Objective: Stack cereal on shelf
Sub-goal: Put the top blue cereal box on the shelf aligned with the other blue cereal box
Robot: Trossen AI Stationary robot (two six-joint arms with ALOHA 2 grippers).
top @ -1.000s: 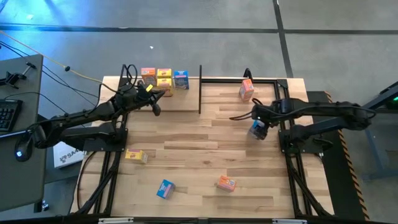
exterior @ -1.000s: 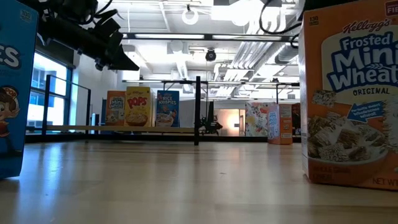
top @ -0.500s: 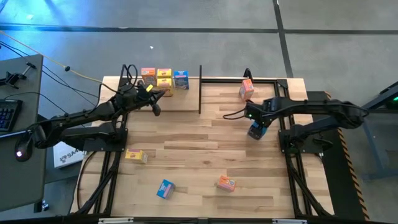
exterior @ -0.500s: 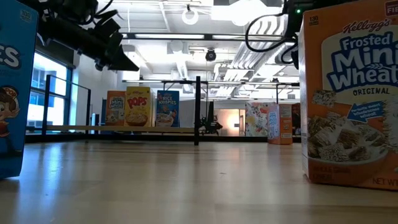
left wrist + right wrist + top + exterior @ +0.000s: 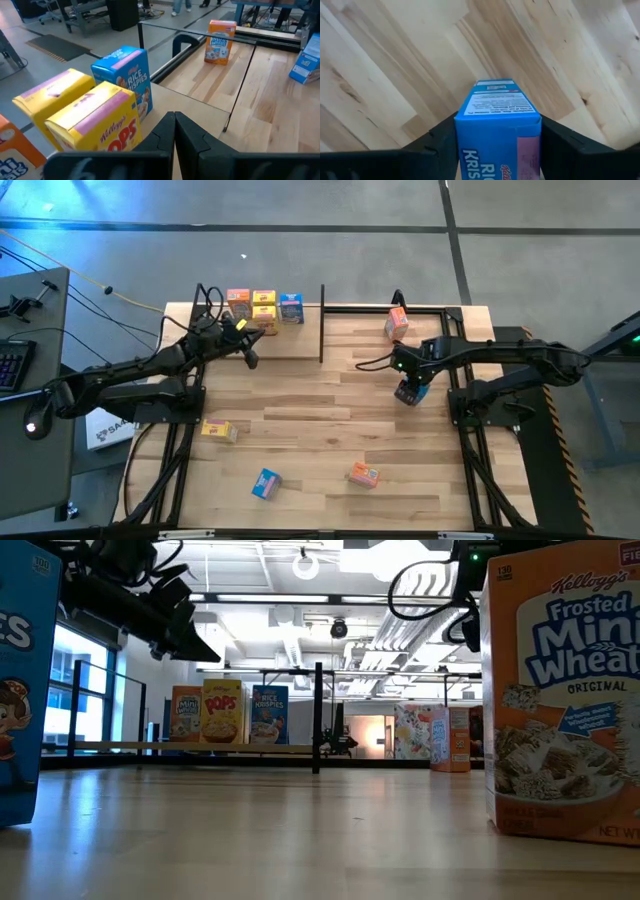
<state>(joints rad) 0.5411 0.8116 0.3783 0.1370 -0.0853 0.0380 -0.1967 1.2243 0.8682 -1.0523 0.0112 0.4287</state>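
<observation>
Clearly, blue box (image 5: pixel 498 125) stands upright.

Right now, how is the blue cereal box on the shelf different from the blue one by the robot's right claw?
The blue box on the shelf stands upright on the shelf beside two yellow boxes, untouched. The other blue box sits between the fingers of the right gripper, out on the table, alone. Both are small blue cereal boxes.

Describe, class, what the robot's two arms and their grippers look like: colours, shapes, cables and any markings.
Both arms are dark, slim jointed tubes mounted on black frames. The left gripper has a yellow patch just behind it, and thin black cables loop above that arm. The right gripper has blocky dark fingers, a small green light near its wrist, and a black cable curling beside it.
</observation>
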